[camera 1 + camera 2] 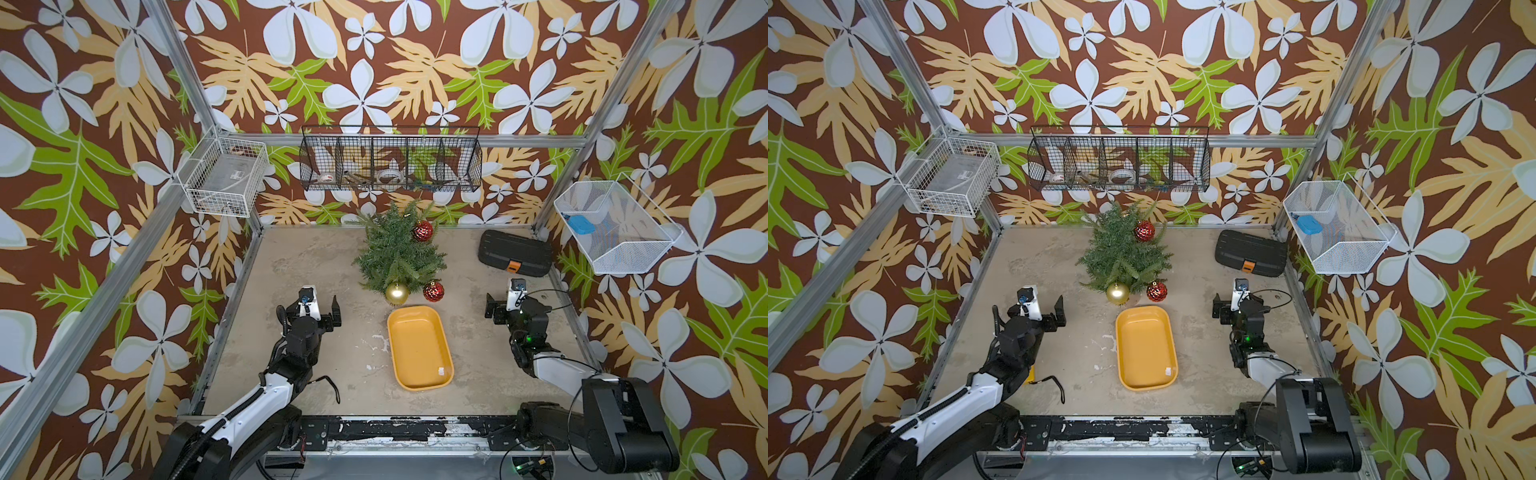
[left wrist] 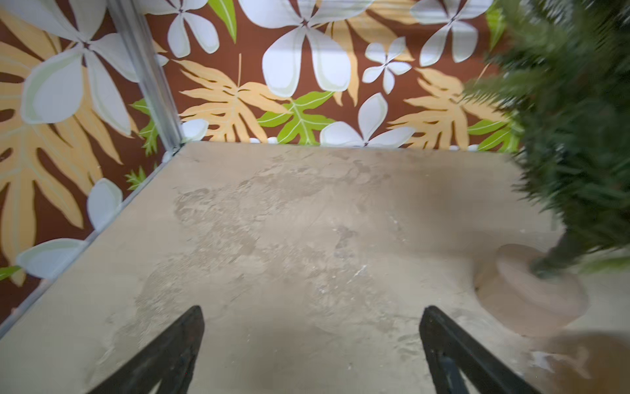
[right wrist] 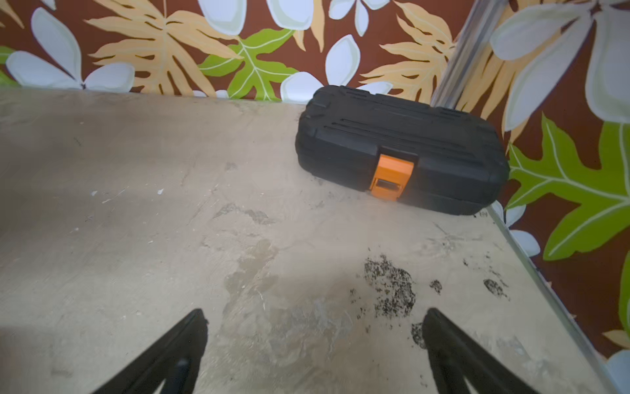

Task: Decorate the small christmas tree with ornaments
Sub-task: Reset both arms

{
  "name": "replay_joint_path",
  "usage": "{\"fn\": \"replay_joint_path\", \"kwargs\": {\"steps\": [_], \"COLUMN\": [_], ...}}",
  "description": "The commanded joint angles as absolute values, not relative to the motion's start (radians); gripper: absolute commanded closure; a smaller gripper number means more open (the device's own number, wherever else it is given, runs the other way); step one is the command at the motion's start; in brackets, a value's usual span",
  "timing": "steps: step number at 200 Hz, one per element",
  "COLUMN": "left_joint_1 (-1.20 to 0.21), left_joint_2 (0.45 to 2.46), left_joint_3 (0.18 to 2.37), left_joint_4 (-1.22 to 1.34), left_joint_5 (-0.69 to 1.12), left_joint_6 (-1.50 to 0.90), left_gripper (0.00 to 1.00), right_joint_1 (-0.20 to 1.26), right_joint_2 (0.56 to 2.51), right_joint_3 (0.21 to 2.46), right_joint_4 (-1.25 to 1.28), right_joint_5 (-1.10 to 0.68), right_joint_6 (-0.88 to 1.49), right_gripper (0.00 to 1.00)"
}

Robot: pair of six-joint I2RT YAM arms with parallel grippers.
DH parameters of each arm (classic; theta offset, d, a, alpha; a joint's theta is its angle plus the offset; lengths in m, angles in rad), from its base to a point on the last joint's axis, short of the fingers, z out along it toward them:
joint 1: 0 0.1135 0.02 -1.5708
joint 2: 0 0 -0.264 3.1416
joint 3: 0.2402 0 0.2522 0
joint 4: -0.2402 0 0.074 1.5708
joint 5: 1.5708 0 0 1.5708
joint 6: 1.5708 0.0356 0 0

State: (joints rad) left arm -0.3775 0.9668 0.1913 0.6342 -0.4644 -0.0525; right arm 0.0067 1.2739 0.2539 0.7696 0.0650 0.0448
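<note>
1. Left end effector (image 2: 313, 308): in the left wrist view I read both fingers spread wide, with only bare bench (image 1: 316, 266) between them. It holds nothing. In both top views it sits over the left half of the bench, well apart from the yellow tray (image 1: 415, 349) and short of the tree.

2. Right end effector (image 3: 315, 311): I read the jaws equally wide, with only stained bench surface between the tips. It holds nothing. The closed black case (image 3: 399, 150) with its orange latch lies ahead of it, by the far right corner.

3. Small christmas tree (image 1: 395, 253): it stands upright at the middle of the far bench edge, close to the back wall. In the left wrist view I see its blurred branches and a round tan tree base (image 2: 525, 300) resting on the bench.

4. Ornaments, three in all:
- Upper red ornament (image 1: 422, 231): sits in the branches near the top, on the right side.
- Gold ornament (image 1: 397, 293): sits at the lowest branch fringe, on the near side.
- Lower red ornament (image 1: 434, 291): sits just beside the gold one, to its right, at the same fringe.
I cannot tell whether the two lower ornaments hang free or touch the bench.

5. The yellow tray lies near the two lower ornaments, on the side toward the arms. Its interior is bare except for a small white scrap near one corner.
</note>
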Motion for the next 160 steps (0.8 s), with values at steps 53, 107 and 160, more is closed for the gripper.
{"fn": "replay_joint_path", "kwargs": {"steps": [53, 107, 160], "left_joint_1": [-0.217, -0.029, -0.032], "left_joint_2": [1.223, 1.423, 1.468], "left_joint_3": [0.058, 0.138, 0.157], "left_joint_4": [1.266, 1.264, 1.314], "left_joint_5": [-0.435, -0.058, -0.055], "left_joint_6": [0.052, -0.050, -0.044], "left_gripper": [0.00, 0.00, 0.00], "right_joint_1": [0.005, 0.015, 0.028], "right_joint_2": [1.460, 1.471, 1.482], "right_joint_3": [0.193, 0.197, 0.207], "right_joint_4": [1.206, 1.212, 1.204], "right_joint_5": [0.073, 0.066, 0.085], "right_joint_6": [0.061, 0.043, 0.034], "right_gripper": [0.00, 0.00, 0.00]}}
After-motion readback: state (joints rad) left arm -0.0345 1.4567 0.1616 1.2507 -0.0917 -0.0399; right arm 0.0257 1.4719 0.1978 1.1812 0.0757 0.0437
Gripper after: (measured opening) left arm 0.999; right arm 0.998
